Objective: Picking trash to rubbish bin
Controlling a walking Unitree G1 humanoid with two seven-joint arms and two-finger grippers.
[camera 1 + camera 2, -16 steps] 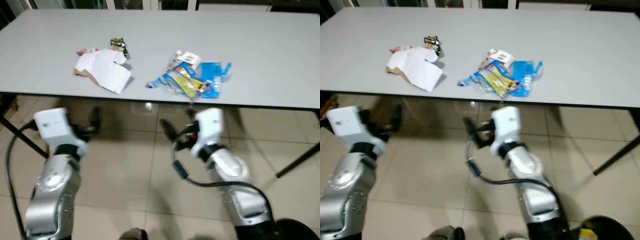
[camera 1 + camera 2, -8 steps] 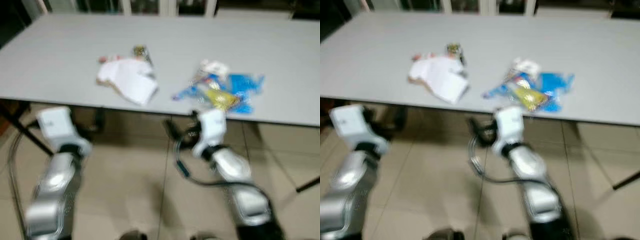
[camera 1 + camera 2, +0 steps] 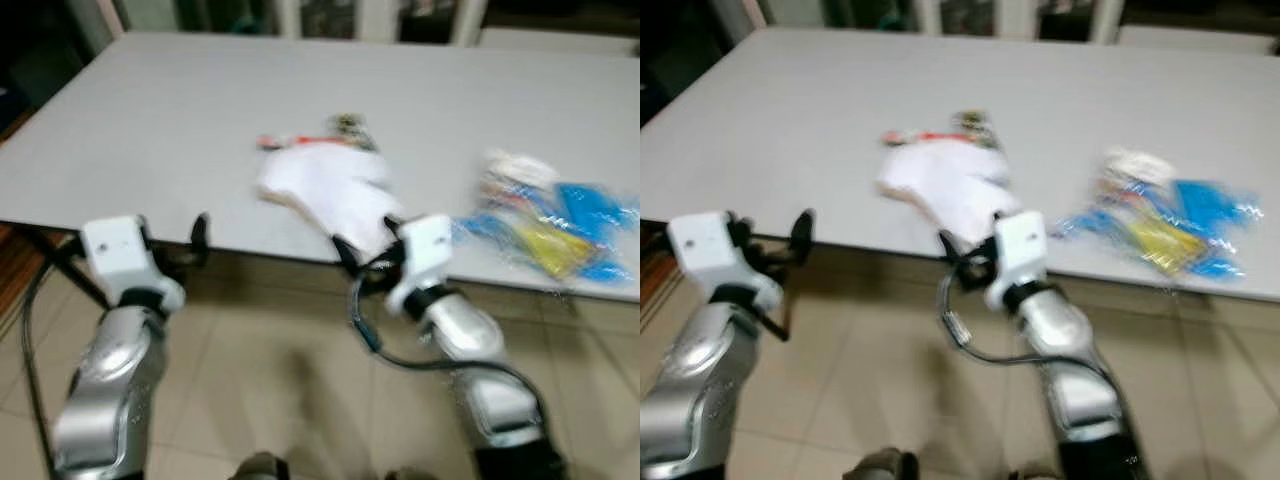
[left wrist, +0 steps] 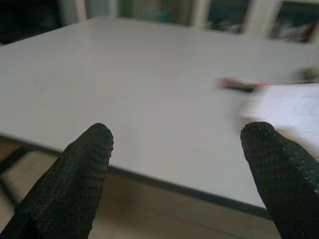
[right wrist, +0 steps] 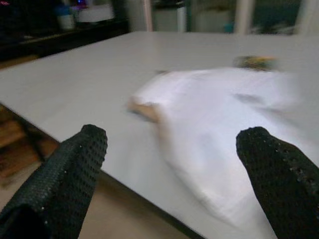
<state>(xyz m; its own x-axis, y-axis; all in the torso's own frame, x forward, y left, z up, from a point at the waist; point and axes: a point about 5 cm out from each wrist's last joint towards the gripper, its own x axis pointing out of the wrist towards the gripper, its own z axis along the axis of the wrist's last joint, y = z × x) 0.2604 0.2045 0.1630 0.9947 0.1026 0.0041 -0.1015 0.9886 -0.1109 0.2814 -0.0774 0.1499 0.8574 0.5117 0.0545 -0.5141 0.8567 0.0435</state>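
Two heaps of trash lie on the grey table. Crumpled white paper sits near the table's front edge, with a small dark wrapper just behind it; blue and yellow plastic wrappers lie further along that edge, apart from the paper. My right gripper hangs at the table's edge just before the paper, fingers spread wide, holding nothing. My left gripper hovers at the same edge, well aside of the paper, likewise spread and empty.
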